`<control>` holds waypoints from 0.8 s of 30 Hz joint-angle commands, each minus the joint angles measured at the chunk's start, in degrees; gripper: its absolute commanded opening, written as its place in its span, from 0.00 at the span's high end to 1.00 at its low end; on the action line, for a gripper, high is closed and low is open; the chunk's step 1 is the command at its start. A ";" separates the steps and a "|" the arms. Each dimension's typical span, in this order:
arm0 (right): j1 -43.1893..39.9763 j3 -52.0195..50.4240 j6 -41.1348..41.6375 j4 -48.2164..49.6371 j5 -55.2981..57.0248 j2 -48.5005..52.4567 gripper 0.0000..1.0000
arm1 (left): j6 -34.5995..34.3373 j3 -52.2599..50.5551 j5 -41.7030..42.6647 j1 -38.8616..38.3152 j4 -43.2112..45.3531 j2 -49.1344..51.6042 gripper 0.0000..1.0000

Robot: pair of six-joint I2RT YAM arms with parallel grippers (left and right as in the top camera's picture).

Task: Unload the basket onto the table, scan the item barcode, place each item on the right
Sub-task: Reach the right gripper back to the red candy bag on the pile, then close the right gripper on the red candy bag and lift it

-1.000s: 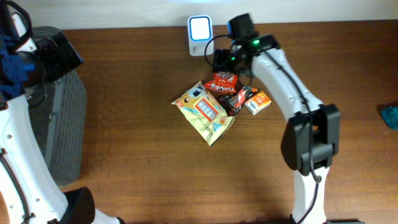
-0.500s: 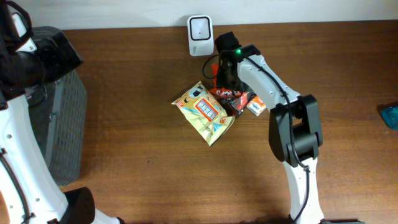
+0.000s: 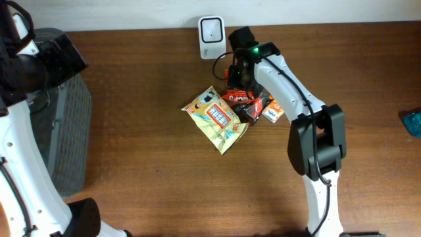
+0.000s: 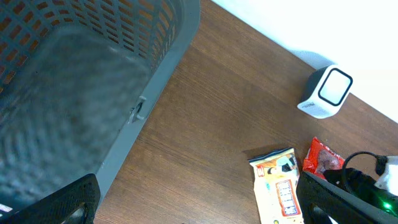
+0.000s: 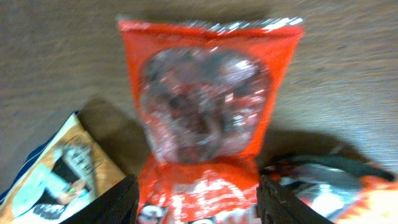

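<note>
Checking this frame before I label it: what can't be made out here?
- Barcode on the red packet: right wrist view is blurred; overhead, the right arm covers it.
- Whether the right gripper grips it: fingertips cut off by the wrist view's bottom edge.
- Teal object: cut by overhead's right edge.
- Inside the basket: blurred in left wrist view.

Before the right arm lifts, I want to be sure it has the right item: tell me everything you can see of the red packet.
The red packet is a glossy plastic pouch with a crimped silvery top seam and a rounded clear window showing dark pieces. It lies flat on the wooden table, lightly crumpled. The right gripper pinches its lower end from both sides. A yellow bag and a dark wrapper lie beside that end.
</note>
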 commanded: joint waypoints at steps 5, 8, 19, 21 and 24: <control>5.92 0.37 -5.33 1.38 -3.08 0.63 0.32 | -0.74 0.22 0.13 0.13 0.09 -0.02 0.01; 3.72 3.91 -4.57 -7.15 5.57 -4.22 0.32 | -0.76 0.22 0.13 0.13 0.09 -0.02 0.01; -7.37 -8.50 8.46 -4.20 0.00 -2.23 0.37 | -0.74 0.22 0.13 0.13 0.09 -0.02 0.01; -7.30 -9.94 8.44 -2.25 -3.13 -2.23 0.38 | -0.74 0.22 0.13 0.13 0.09 -0.02 0.01; -7.17 -10.69 8.96 -1.84 -4.09 -2.23 0.43 | -0.76 0.22 0.13 0.13 0.09 -0.02 0.01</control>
